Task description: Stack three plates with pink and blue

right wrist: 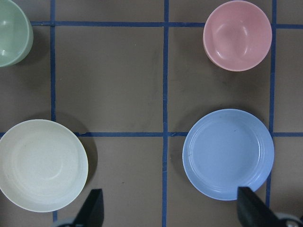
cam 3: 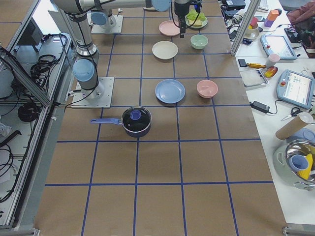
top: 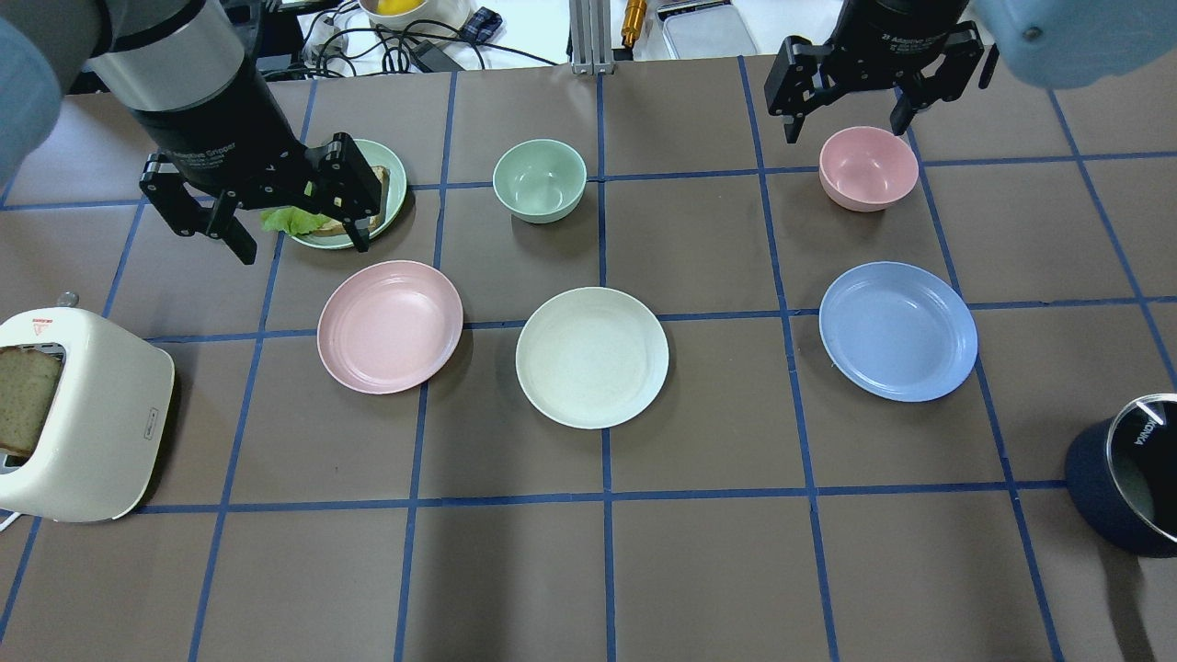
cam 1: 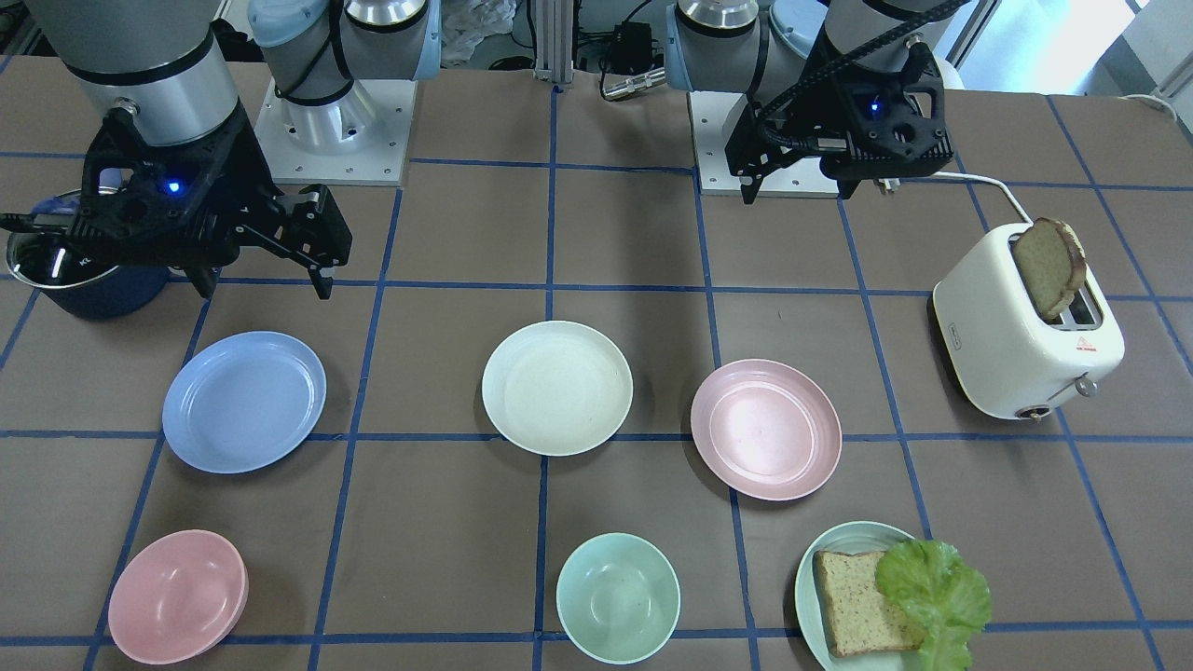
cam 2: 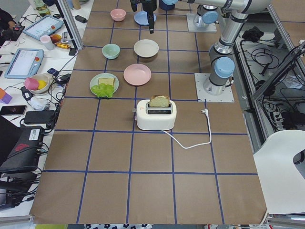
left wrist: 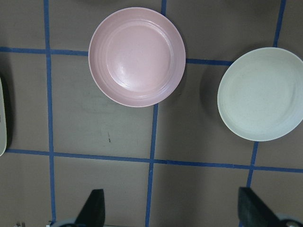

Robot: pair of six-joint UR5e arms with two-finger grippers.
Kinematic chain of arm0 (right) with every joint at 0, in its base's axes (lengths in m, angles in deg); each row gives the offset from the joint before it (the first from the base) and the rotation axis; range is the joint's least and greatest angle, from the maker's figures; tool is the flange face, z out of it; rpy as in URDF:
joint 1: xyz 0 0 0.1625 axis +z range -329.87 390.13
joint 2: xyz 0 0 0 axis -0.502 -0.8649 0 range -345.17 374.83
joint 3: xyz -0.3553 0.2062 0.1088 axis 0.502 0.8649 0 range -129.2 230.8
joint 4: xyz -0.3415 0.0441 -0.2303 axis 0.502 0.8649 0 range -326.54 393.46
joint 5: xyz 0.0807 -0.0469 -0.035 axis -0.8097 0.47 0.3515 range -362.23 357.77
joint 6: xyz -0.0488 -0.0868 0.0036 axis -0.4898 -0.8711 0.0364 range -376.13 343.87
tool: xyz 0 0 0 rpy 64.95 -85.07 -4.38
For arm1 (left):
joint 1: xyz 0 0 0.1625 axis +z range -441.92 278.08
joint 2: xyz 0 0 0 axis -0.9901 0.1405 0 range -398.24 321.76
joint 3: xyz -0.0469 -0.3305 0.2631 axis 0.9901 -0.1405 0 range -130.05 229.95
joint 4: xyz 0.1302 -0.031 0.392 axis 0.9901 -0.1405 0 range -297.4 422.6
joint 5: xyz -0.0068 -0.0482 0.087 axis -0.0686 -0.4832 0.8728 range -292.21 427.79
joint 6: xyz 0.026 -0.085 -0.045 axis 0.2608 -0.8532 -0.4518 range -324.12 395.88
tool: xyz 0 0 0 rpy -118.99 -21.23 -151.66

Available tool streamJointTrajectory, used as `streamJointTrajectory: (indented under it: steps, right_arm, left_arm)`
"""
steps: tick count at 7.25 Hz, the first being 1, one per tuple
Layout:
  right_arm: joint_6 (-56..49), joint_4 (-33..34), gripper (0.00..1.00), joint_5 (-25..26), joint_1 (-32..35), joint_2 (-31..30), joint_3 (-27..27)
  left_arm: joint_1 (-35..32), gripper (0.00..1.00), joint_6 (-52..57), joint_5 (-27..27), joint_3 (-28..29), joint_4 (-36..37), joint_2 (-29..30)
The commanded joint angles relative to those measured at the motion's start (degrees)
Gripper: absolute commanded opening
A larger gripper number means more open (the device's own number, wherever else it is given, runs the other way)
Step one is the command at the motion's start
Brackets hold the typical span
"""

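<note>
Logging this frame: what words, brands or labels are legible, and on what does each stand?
"KONKA": on the pot lid.
"2F Adaptive Gripper": on the body of the right gripper.
"Adaptive Gripper": on the body of the left gripper, faint.
Toaster: a small side label and a red mark, both too small to read.

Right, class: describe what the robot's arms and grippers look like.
Both arms are silver-grey tubes with pale blue joint caps. The left gripper and right gripper are black, two-fingered, with white lettering; a blue light glows on each wrist mount.
</note>
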Motion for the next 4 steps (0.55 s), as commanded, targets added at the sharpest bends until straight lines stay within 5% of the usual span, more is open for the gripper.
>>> streamJointTrajectory:
  steps: [1,4]
  right_arm:
    - [-0.2,-0.3,1.0,0.4,0.0,1.5,0.3]
    - [-0.2,-0.9,1.0,0.7,-2.0,4.3,-0.3]
  left_arm:
    - [0.0,1.0,0.1,-0.1,0.1,0.0,-0.1]
    - [0.3,1.0,2.2,-0.6,0.4,0.6,0.4]
